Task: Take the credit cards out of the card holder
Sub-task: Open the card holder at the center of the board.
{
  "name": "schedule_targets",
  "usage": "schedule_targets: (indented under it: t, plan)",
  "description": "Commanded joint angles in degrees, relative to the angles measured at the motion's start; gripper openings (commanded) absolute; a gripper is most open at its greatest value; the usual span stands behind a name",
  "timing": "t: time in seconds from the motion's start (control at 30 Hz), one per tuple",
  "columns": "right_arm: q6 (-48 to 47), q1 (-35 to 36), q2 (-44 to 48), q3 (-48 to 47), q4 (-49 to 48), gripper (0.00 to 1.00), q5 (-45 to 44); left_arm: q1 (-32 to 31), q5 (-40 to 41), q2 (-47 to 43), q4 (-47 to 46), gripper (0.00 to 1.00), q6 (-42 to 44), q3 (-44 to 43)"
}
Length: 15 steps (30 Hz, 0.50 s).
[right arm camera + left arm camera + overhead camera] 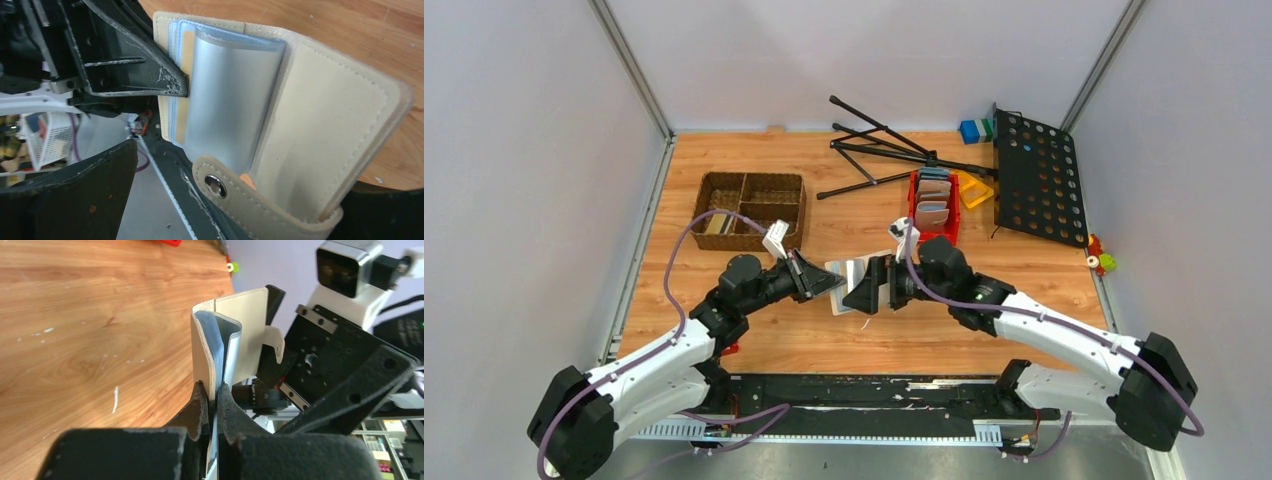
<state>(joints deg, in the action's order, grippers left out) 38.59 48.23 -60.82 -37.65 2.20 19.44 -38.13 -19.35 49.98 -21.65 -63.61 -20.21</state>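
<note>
The beige card holder hangs open above the table between the two arms. My left gripper is shut on one edge of it, its fingers clamped over the pale blue-grey pockets. A tan strip like a credit card's edge shows in those pockets; no other cards show. The strap tab with its metal snap hangs at the bottom. My right gripper is open, its fingers wide apart on either side of the holder's lower end, not gripping it.
A brown woven basket stands at the back left. A red bin with wallets sits behind the grippers. A black perforated music-stand panel and its folded legs lie at the back right. Small toys sit at the right edge.
</note>
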Motion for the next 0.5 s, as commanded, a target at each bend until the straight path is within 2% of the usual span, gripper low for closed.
schedule_targets:
  t: [0.0,0.13,0.33,0.47]
  plan:
    - [-5.18,4.24,-3.59,-6.32,8.37,0.99,-14.28,-0.12,1.29,0.25,2.87,0.00,3.31,-2.78]
    - [-6.44,6.76,-6.53,-9.10,13.67,0.98,-22.94,-0.15,2.96,-0.50,7.28,0.00,5.36,-3.79]
    - [-6.19,7.82,-10.34,-11.26,20.08,0.91,-31.68,-0.15,2.79,-0.76,8.08,0.00,5.65,-3.92]
    - [-6.45,7.76,-10.49,-11.11,24.37,0.90,-38.28,-0.10,3.86,-1.04,9.66,0.00,6.02,-3.81]
